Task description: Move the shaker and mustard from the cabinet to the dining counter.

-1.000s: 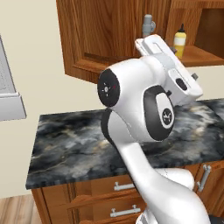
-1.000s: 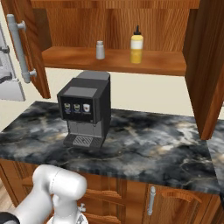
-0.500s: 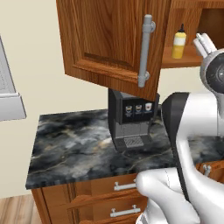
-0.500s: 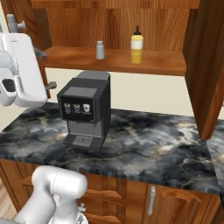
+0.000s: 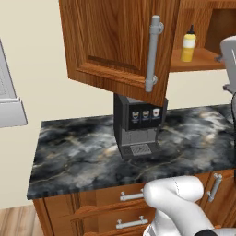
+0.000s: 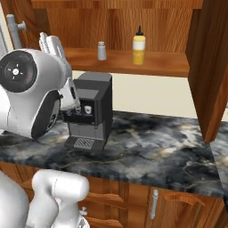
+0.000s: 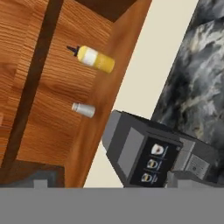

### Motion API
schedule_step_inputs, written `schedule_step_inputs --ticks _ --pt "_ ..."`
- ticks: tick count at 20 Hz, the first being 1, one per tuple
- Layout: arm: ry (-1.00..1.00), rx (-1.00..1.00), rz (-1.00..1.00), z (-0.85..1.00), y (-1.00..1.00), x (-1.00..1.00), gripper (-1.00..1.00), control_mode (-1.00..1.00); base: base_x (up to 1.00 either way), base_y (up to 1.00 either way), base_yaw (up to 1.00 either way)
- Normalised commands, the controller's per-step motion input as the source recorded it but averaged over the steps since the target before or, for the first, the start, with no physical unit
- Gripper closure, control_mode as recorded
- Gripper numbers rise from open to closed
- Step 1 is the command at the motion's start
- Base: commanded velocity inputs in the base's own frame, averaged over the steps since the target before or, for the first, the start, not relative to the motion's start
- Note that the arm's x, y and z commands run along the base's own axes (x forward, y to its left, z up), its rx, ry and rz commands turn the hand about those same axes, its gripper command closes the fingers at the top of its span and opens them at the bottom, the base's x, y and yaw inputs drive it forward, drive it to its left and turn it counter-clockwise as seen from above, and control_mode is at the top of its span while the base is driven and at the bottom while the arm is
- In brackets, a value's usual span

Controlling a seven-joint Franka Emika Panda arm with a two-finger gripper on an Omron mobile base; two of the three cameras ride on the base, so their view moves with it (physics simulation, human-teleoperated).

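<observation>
Rising from the near edge of the scene, the white robot arm bends up in front of a dark marbled stone counter set over wooden drawers. The gripper itself can be partly made out in the base views, and the hand view does not show its fingertips clearly; its jaws stand wide apart and nothing sits between them.

On the counter, toward its back edge, stands a black coffee machine with three small cup icons on its front.

Above and behind it hangs the reddish-brown wooden cabinet, its door swung open with a long grey bar handle. On the cabinet's open wooden shelf, the small grey shaker stands upright near the middle. The yellow mustard bottle, with its dark pointed cap, stands upright beside it, apart from it. Both sit well above the counter.
</observation>
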Motion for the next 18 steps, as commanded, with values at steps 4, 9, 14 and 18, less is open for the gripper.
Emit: schedule_step_inputs --ticks 4,9,14,18 --pt "0.01 0.28 0.46 -0.25 0.18 0.75 -1.0 -1.0 0.0 0.0 0.0" --pt "0.0 0.22 0.39 -0.3 0.49 0.69 -1.0 -1.0 0.0 0.0 0.0" --pt "0.0 0.13 0.3 -0.22 0.72 0.44 -1.0 -1.0 0.0 0.0 0.0" --pt "0.0 0.08 0.2 0.0 0.83 0.09 -1.0 -1.0 0.0 0.0 0.0"
